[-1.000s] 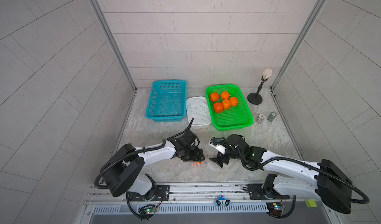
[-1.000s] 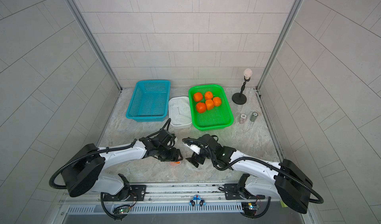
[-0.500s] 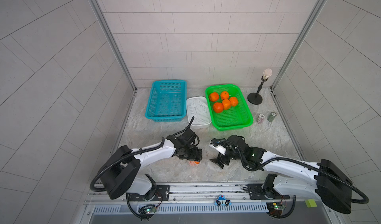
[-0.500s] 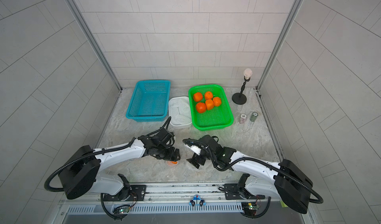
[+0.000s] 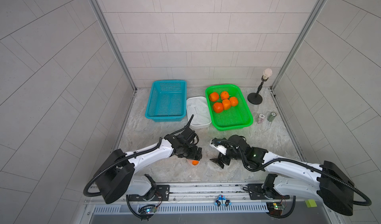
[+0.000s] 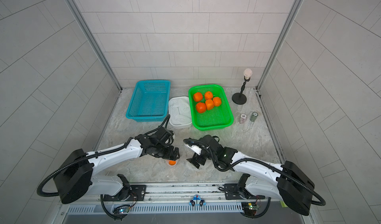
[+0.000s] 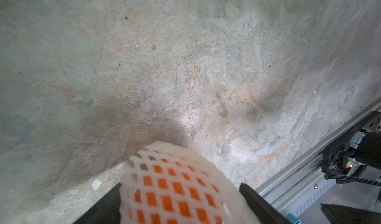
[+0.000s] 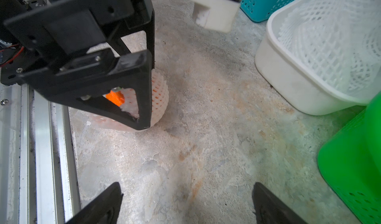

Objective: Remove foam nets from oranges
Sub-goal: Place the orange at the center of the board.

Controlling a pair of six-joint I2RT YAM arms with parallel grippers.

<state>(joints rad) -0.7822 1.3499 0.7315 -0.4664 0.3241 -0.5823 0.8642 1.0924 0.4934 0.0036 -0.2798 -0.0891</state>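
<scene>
Netted orange within left pincer, perhaps gripped

Stereo pair, both top views: set high above the front edge of the mottled grey stone tabletop, facing down and toward the tiled back wall, distant, whole scene framed. Left wrist camera: very close, tilted down at the white foam-netted orange by the front edge. Right wrist camera: low and close, facing across the tabletop; shares that orange with every view, the white plastic tub with the top views.
</scene>
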